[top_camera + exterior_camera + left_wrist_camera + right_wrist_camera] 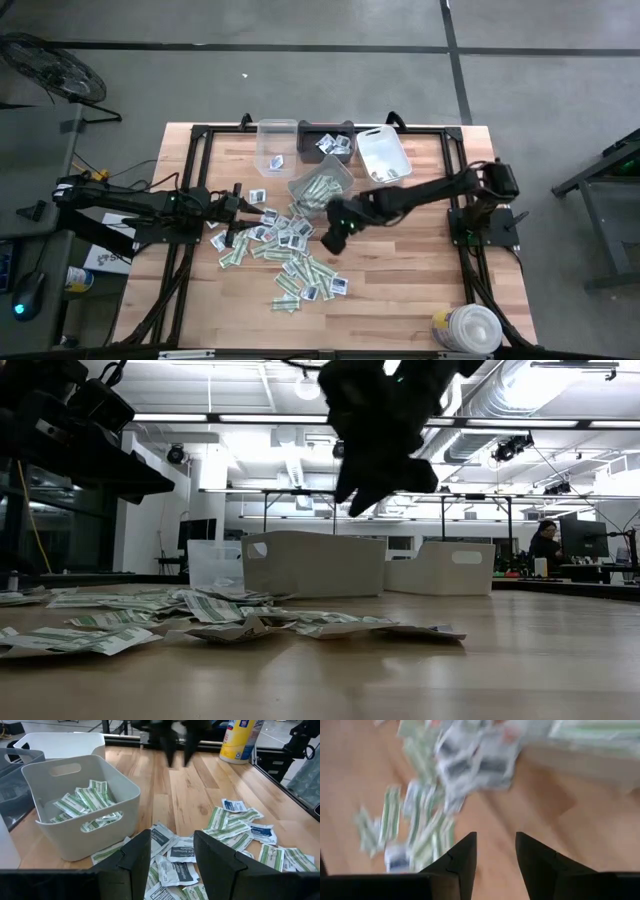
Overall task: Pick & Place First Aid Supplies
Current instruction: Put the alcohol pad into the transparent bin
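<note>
Green-and-white packets lie flat, pointing every way; both grippers parted, empty.

Scattered first aid packets mid-table, left pincer and right pincer flanking the pile.

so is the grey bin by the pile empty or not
Not empty: the grey bin holds several green-and-white packets, seen in the left wrist view.
</note>
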Available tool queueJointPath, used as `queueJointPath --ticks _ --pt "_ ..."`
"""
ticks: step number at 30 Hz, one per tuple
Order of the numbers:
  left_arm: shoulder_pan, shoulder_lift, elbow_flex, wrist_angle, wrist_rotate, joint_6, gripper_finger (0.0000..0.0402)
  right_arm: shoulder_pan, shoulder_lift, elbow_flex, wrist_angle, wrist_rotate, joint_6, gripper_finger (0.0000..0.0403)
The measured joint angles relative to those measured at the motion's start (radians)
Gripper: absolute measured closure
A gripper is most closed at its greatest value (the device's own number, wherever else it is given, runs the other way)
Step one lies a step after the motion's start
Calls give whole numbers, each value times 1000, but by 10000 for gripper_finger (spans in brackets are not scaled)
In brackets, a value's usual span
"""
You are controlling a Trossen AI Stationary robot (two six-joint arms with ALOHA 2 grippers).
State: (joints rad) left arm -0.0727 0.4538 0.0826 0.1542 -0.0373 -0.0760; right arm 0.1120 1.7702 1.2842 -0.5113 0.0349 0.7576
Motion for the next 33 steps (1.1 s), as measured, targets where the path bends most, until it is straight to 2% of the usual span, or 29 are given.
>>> queueJointPath --ticks 6,17,22,33 --pt "0 0 0 0 0 0 252 120 0 -3 -40 -19 -60 274" --pt "0 0 0 0 0 0 252 342 65 -5 -8 94 -210 274" --pt "0 0 0 0 0 0 252 387 133 3 114 129 -280 274" --pt "0 0 0 0 0 0 252 427 241 80 122 205 -364 274"
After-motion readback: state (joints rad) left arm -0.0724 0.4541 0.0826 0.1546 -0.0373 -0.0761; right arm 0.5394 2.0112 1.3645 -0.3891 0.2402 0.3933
